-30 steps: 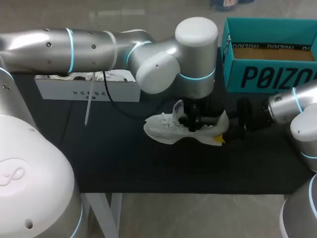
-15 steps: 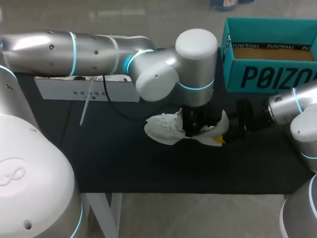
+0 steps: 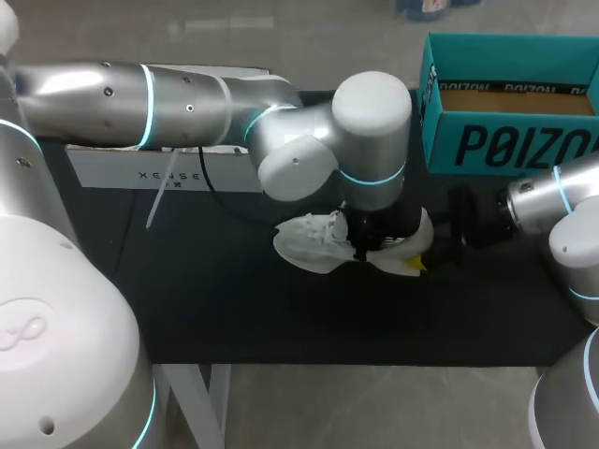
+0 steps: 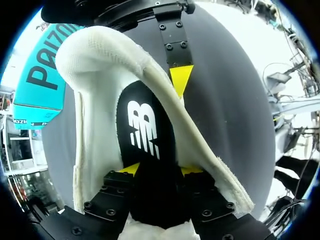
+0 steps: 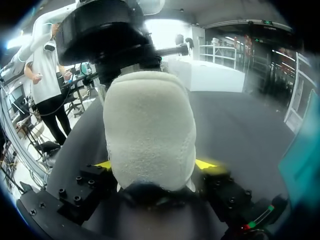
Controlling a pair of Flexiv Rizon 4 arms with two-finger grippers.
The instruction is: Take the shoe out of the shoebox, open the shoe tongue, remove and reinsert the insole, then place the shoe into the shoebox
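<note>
A white shoe (image 3: 314, 245) lies on the black table (image 3: 225, 299), toe to the left. My left gripper (image 3: 372, 236) comes down from above into its opening. In the left wrist view its fingers (image 4: 131, 168) stand apart inside the shoe (image 4: 95, 130), over the black insole (image 4: 145, 135) with a white logo, which lies flat in the shoe. My right gripper (image 3: 432, 251) is at the heel. The white heel (image 5: 150, 125) sits between its yellow tips (image 5: 205, 164), which touch it from both sides. The teal shoebox (image 3: 510, 140) stands open at the back right.
A flat pale box (image 3: 164, 168) with a black cable and a white strip (image 3: 157, 201) hanging from the left arm in front of it sits at the back left. The left arm's big elbow (image 3: 370, 122) hangs over the table's middle. The table's front edge (image 3: 328, 360) runs well below the shoe.
The left gripper's fingers have spread apart inside the shoe, and the left arm has sunk a little towards it. The right arm and the shoe's heel have stayed put.
</note>
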